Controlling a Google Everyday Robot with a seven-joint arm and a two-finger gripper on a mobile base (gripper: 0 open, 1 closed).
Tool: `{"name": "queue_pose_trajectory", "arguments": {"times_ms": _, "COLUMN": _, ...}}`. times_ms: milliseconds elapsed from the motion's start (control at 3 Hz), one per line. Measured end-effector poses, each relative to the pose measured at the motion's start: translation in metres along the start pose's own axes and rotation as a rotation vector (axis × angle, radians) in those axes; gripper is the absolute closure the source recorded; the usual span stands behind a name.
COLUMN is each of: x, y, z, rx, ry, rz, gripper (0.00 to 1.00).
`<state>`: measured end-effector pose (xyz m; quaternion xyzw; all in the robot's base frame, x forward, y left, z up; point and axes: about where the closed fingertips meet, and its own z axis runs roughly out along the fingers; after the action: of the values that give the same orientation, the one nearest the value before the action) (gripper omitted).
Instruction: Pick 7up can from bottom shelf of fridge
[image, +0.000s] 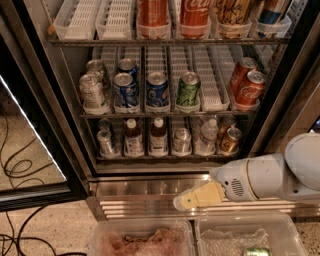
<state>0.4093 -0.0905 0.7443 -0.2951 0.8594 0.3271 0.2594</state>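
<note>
The 7up can (181, 139), pale silver-grey with a shiny top, stands upright in a middle lane of the bottom shelf (165, 157) of the fridge (150, 189). My gripper (194, 198), cream-coloured on a white arm, hangs in front of the ribbed steel base. It is below the shelf and a little to the right of the can, apart from it and holding nothing that I can see. On the same shelf a slim silver can (106, 142) stands at the left, with two brown bottles (133, 138) between it and the 7up can.
A clear bottle (207, 136) and a gold can (230, 140) stand right of the 7up can. The middle rack holds blue, green (189, 90) and red cans. The open glass door (30, 150) is at left, with cables on the floor. Two plastic bins (140, 240) sit below.
</note>
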Motion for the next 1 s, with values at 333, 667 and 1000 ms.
{"name": "queue_pose_trajectory", "arguments": {"times_ms": 333, "x": -0.001, "y": 0.000, "z": 0.000, "rx": 0.000, "ry": -0.001, "rz": -0.005, "gripper": 0.00}}
{"name": "queue_pose_trajectory", "arguments": {"times_ms": 667, "x": -0.004, "y": -0.009, "z": 0.001, "rx": 0.076, "ry": -0.029, "rz": 0.054, "gripper": 0.00}}
{"name": "queue_pose_trajectory", "arguments": {"times_ms": 1000, "x": 0.011, "y": -0.002, "z": 0.013, "rx": 0.230, "ry": -0.014, "rz": 0.126, "gripper": 0.00}}
